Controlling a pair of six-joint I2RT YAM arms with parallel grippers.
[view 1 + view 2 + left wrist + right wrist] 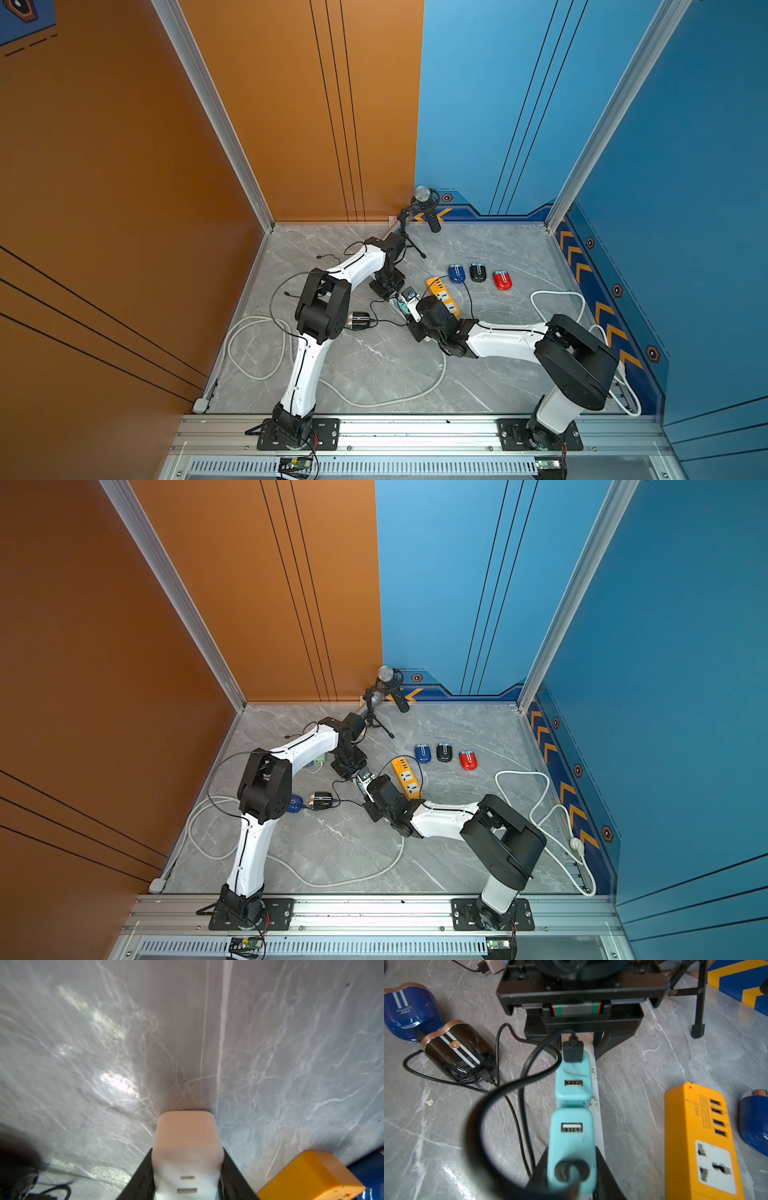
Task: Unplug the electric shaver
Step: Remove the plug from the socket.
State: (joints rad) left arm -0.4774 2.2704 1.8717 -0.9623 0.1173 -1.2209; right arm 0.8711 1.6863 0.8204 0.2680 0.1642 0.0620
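Right claw (pixel 572 1159) clamps a teal charger (pixel 572 1142) — left claw (pixel 187 1167) grips the white power strip (pixel 187 1136) on the table (pixel 633 1084); the blue shaver (pixel 406 1012) nearby reads "Royalstar".

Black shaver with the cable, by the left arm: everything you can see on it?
The black shaver has a glossy, plastic-looking body with two white stripes, a copper-coloured rim and a round copper button. It lies flat on the marble-look surface, striped face up. A thin black cable enters the end away from the rim and loops round it. A blue shaver sits close against the rimmed end; contact unclear.
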